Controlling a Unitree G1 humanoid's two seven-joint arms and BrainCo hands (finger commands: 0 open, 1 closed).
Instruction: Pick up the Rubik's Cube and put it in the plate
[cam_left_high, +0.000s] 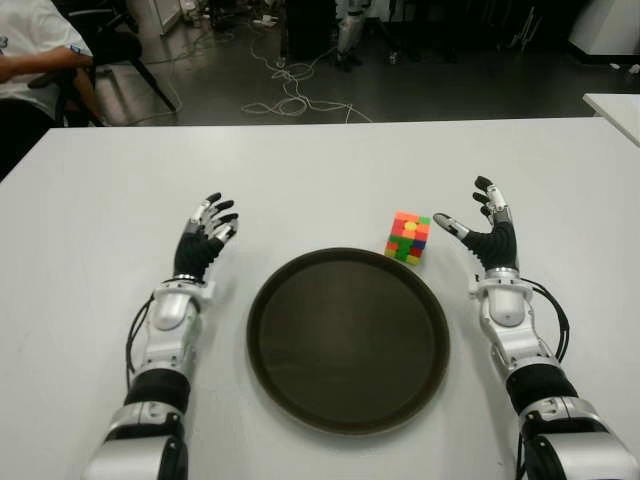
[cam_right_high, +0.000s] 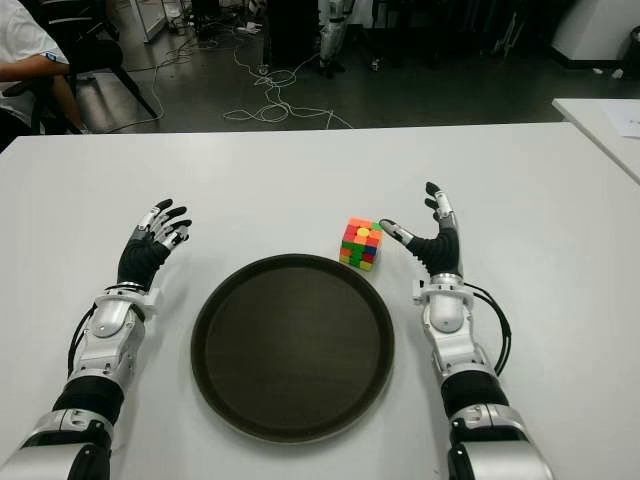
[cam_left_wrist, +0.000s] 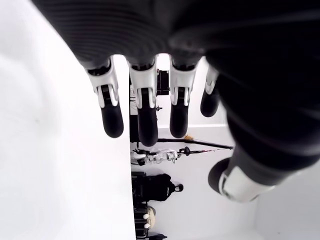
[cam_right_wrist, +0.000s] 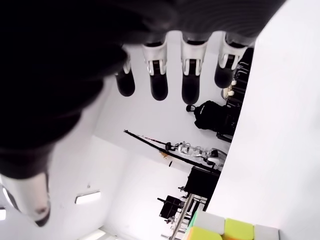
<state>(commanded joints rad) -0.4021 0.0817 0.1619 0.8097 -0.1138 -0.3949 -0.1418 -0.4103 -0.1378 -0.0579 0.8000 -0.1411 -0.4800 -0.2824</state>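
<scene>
The Rubik's Cube (cam_left_high: 408, 237), brightly coloured, sits on the white table (cam_left_high: 320, 170) just beyond the right rim of the dark round plate (cam_left_high: 290, 290). A corner of the cube (cam_right_wrist: 225, 230) also shows in the right wrist view. My right hand (cam_left_high: 480, 225) is to the right of the cube, a short gap away, fingers spread and thumb pointing toward it, holding nothing. To the left of the plate is my left hand (cam_left_high: 205, 235), fingers relaxed and empty. Nothing lies in the plate.
A person in a white shirt (cam_left_high: 30, 50) sits on a chair past the table's far left corner. Cables (cam_left_high: 290, 85) lie on the floor beyond the far edge. Another white table (cam_left_high: 615, 105) stands at the far right.
</scene>
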